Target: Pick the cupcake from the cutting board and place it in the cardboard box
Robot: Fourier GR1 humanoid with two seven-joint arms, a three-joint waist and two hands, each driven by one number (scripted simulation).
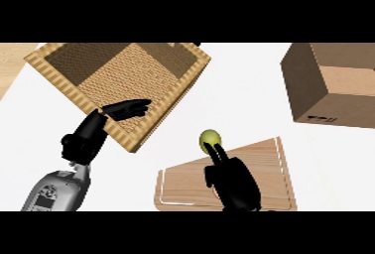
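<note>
The cupcake (210, 138), a small yellow-green rounded thing, shows just past the far left edge of the wooden cutting board (267, 171), over the white counter. My right hand (233, 186) comes up over the board, and its fingers (218, 151) close on the cupcake's lower side, hiding its base. An open woven basket lies at the upper left. My left hand (89, 136) is at that basket's near edge, its straight fingers (130, 107) reaching over the rim with nothing in them.
The cardboard box stands at the upper right. White counter runs between the board, the open basket and the box. A strip of wooden surface (11, 62) shows at the far left.
</note>
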